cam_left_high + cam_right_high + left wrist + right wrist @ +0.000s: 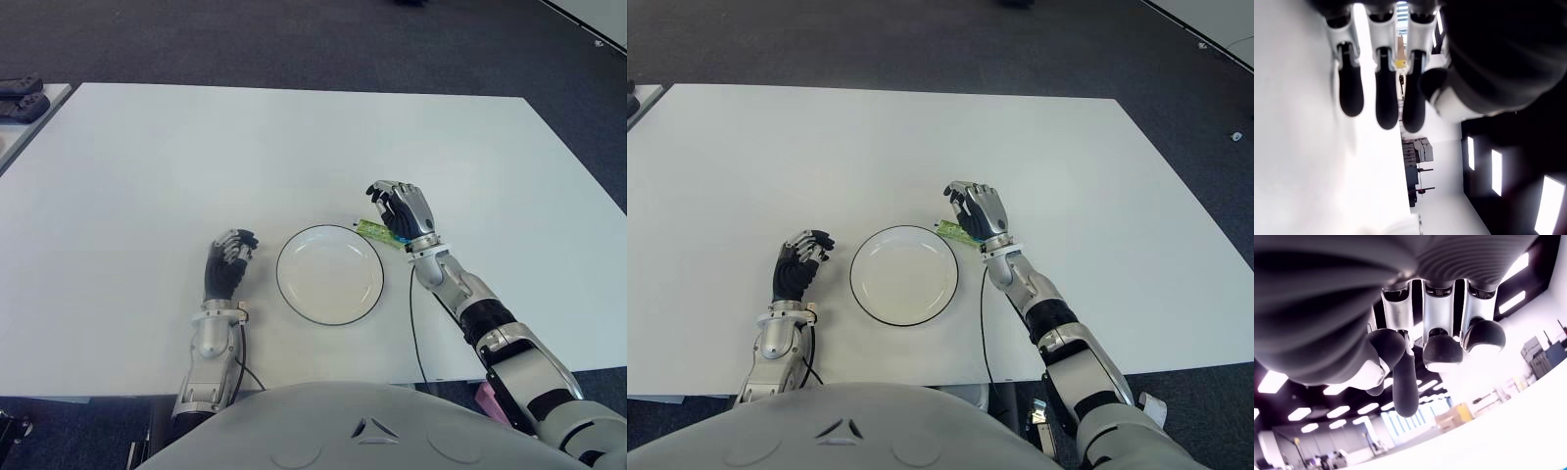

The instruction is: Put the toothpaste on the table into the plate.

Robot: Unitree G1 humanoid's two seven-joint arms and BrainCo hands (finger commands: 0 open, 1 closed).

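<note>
One round white plate with a dark rim (329, 309) is counted on one white rectangular table (147, 176). One green toothpaste tube (372, 231) is seen. Two dark multi-fingered robot hands are counted: left (226, 265), right (404, 211).

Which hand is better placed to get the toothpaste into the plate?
The right hand. It sits directly over the green toothpaste, just off the plate's right rim. The left hand is on the plate's far side, away from the tube. Whether the right hand already grips the tube is unclear.

Glossy plate (294, 294), matt table (196, 157)
</note>
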